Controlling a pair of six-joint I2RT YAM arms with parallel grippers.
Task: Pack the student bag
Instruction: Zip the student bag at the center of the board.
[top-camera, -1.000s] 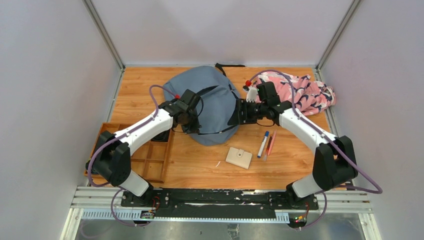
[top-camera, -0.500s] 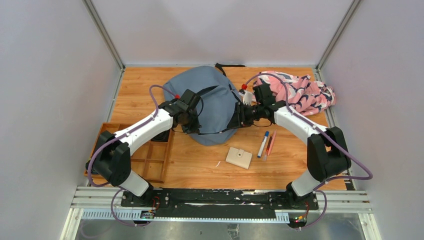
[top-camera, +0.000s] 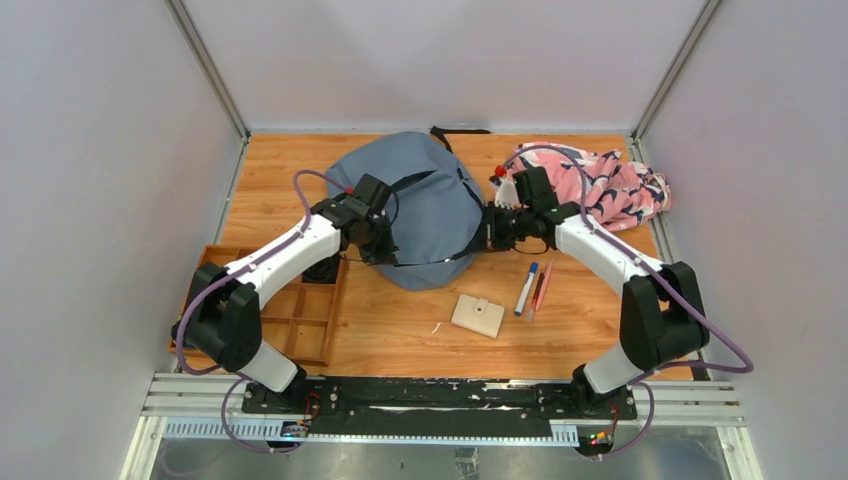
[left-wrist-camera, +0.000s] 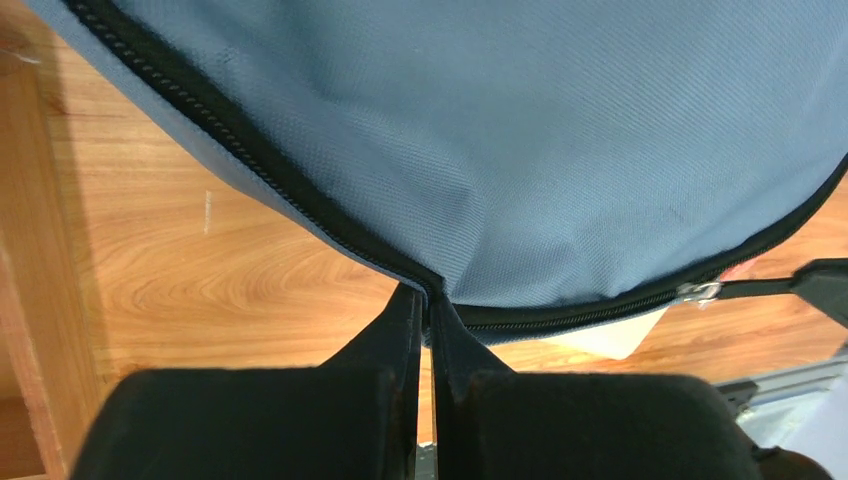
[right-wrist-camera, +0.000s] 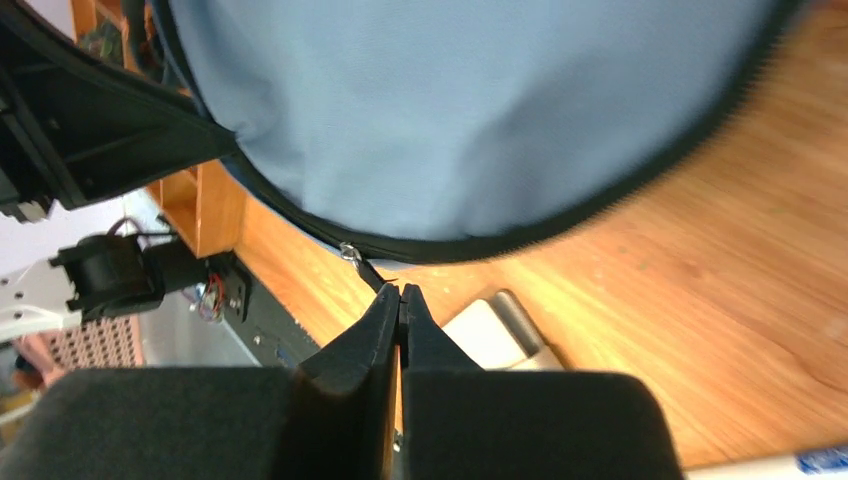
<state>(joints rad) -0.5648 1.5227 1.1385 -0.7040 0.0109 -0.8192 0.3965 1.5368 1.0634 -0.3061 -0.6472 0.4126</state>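
Left gripper (left-wrist-camera: 428, 300) is pinched tight on the bag's (top-camera: 420, 200) zip seam at its 8 o'clock edge, and the right gripper (right-wrist-camera: 400, 292) is clamped on the zip pull (right-wrist-camera: 368, 272) at 4 o'clock. The bag lies at 12 o'clock on the wooden table (top-camera: 590, 330), between a tray (top-camera: 337, 310) at 8 and a cloth (top-camera: 610, 185) at 2. Grey walls (top-camera: 100, 200) close three sides, and bare wood shows at 10 o'clock.

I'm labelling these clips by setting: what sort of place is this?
Probably a robotics lab test cell: a wooden table enclosed by white panels, with robot arms bolted to a metal rail.
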